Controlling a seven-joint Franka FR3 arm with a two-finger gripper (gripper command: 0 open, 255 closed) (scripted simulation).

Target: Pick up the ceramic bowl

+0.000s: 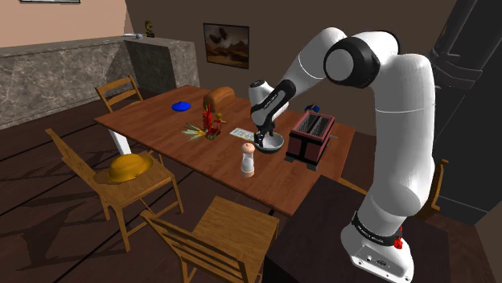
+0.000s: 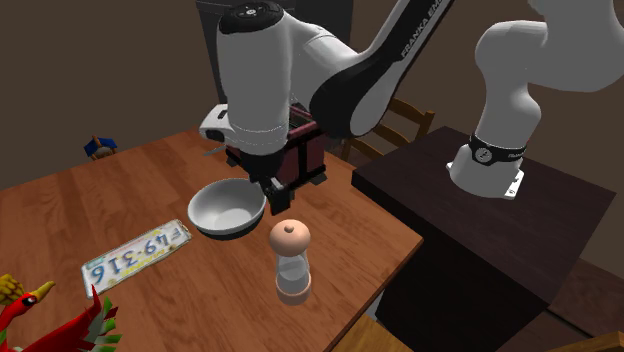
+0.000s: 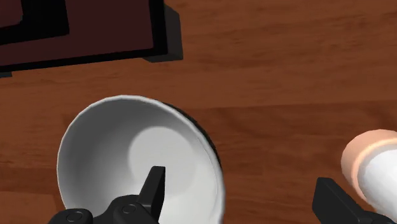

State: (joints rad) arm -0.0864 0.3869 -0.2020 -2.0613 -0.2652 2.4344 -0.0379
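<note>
Fingers (image 3: pixel 153 186) of your gripper (image 3: pixel 238 181) stand wide apart and hold nothing: one hangs over the inside of the white bowl (image 3: pixel 127 153), the other outside its rim, so the wall on the shaker's side sits between them. That looks set for a rim pinch. Lower straight until the inner finger nears the bowl's floor, then close gently and check that both pads meet the wall before lifting. Mind the pink-topped shaker (image 3: pixel 375 159) just beside the outer finger; a sideways drift could tip it. Your bowl rests on the wooden table (image 3: pixel 267 83), and farther off the dark red toaster (image 3: pixel 83 25) stands near, so lift straight up.
</note>
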